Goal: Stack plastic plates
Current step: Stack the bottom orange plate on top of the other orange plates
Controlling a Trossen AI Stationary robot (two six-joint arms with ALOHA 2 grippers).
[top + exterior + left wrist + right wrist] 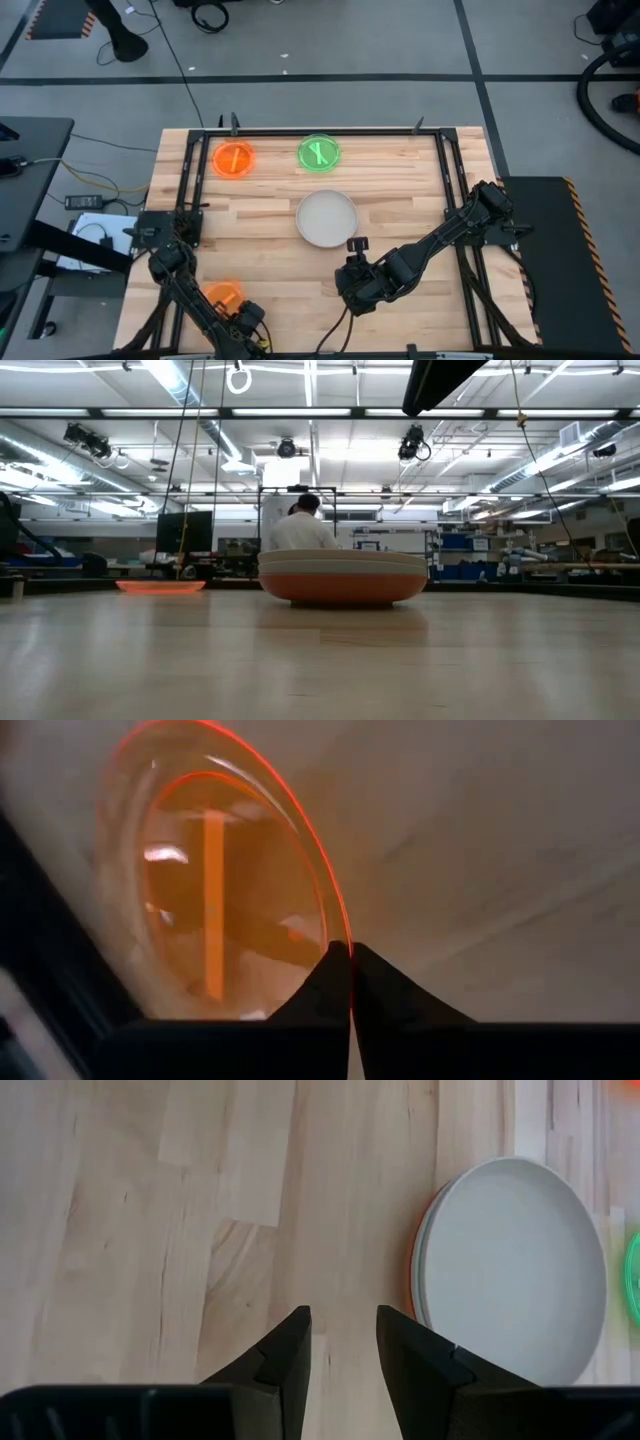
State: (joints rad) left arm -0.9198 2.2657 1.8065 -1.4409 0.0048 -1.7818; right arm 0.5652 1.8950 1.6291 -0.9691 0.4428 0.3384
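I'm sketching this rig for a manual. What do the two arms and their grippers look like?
Both arms are dark, nearly black, built of jointed segments with bulky joints. The right gripper ends in two flat, wedge-shaped black fingers. The left gripper has the same black tapered fingers. A small yellow part shows on the left arm near its wrist.

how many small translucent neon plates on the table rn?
3: an orange plate and a green plate at the far edge, and another orange plate near the front-left, pinched at its rim by the left gripper.
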